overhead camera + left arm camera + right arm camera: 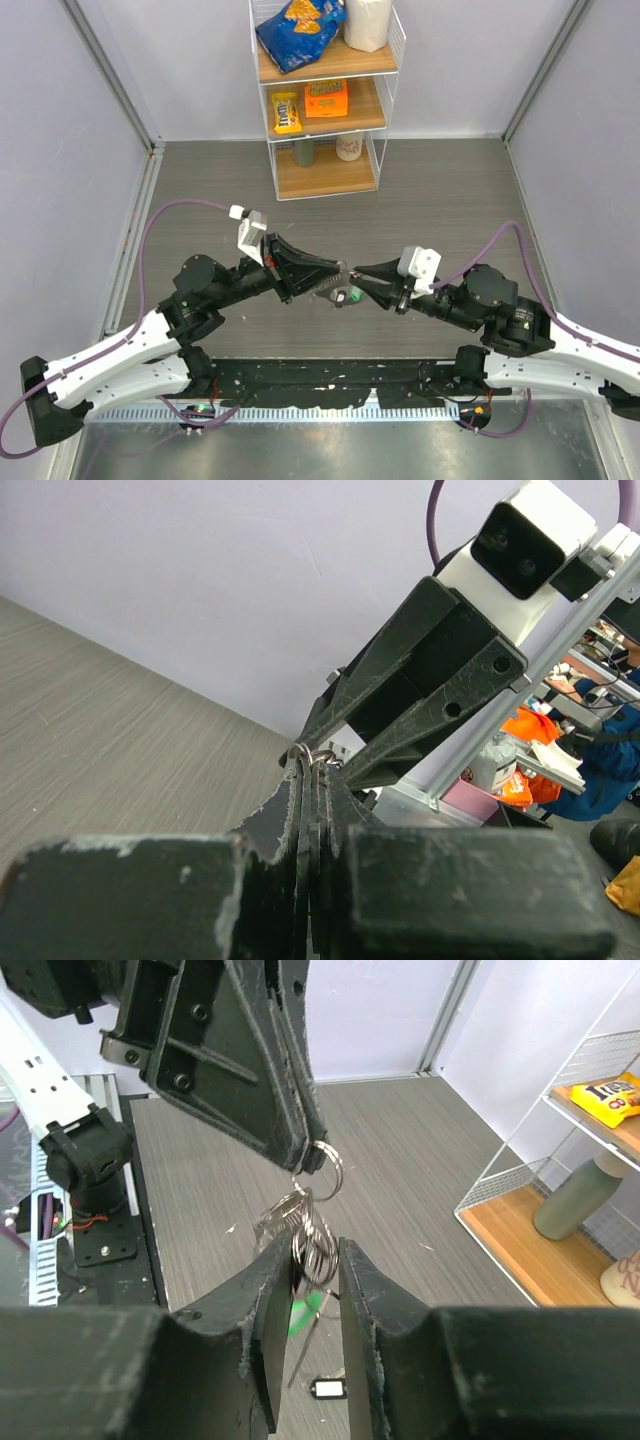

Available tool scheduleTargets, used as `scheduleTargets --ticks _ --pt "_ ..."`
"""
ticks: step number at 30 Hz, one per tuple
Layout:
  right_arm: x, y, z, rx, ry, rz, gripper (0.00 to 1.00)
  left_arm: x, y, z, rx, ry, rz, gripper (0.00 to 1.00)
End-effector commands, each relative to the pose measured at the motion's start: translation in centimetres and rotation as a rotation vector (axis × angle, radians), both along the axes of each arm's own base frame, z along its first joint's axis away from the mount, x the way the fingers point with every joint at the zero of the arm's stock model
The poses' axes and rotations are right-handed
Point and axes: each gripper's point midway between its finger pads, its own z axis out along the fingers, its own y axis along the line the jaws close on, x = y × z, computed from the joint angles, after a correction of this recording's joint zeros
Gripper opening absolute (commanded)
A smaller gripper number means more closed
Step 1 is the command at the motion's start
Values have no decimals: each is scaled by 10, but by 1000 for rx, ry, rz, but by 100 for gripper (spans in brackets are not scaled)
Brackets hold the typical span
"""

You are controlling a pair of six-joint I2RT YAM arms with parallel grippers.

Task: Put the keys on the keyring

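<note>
My left gripper (343, 270) is shut on the keyring (318, 1222), a floppy bunch of thin silvery loops that hangs from its fingertips above the table. A bit of the wire (312, 751) shows at the tips in the left wrist view. My right gripper (318, 1260) faces it tip to tip. Its jaws stand a little apart on either side of the hanging loops, with a gap showing. A green-headed key (305, 1312) dangles, blurred, below the loops and also shows from above (352, 296). A small whitish-dark key (328, 1388) hangs underneath.
A white wire shelf (325, 100) at the back holds snack packs, a bottle (575, 1195) and a cup. Grey walls close both sides. A black strip (340, 385) runs along the near edge between the arm bases.
</note>
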Motion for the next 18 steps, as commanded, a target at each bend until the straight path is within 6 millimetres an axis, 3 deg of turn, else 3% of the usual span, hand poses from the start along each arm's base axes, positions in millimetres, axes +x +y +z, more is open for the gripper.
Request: scheduleTargets --ticks 1,11,18 --pt "-15 4 -1 21 -8 87 33 -8 12 27 -83 -76 -1 0" --pt "-24 6 -3 29 -18 139 36 -10 12 25 -77 -79 -8 0" --pt "-30 -7 19 65 -39 148 43 -18 11 21 -50 -88 -51 0"
